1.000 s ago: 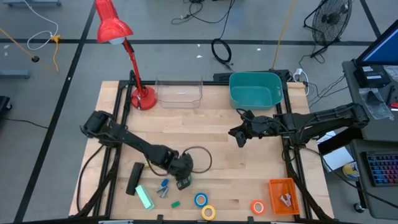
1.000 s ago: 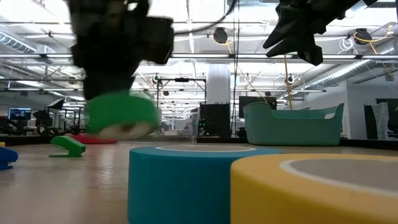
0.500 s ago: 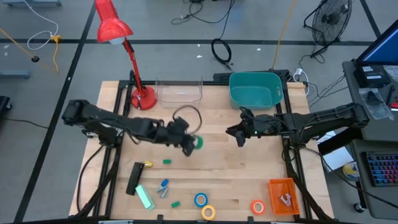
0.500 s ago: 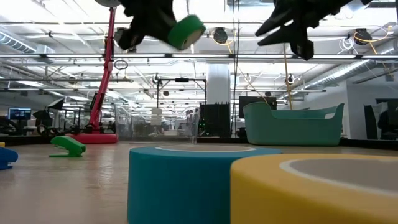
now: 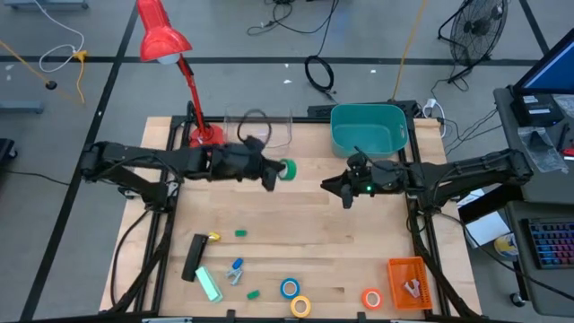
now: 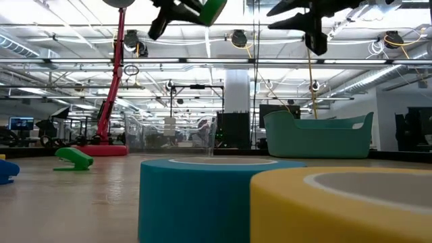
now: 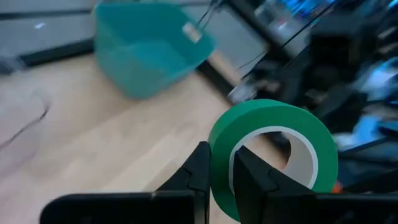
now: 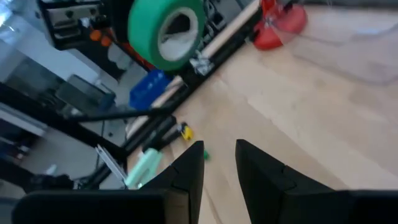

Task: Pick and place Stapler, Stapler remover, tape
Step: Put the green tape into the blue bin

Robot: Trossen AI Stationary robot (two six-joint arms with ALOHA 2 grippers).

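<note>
Green tape [image 5: 287, 170] clamped in left gripper [image 5: 274, 173], heading binward. Keeping grip firm till over teal bin [image 5: 368, 131]. Right gripper [image 5: 345, 190] rising, fingers slightly apart.

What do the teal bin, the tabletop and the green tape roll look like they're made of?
Teal bin: probably moulded plastic, with a smooth, even matte colour and rounded walls.
Tabletop: light wood, likely butcher-block, with visible plank strips and grain.
Green tape roll, held in the left tool: glossy green film, possibly vinyl, wound on a pale core that looks like card or plastic.
</note>
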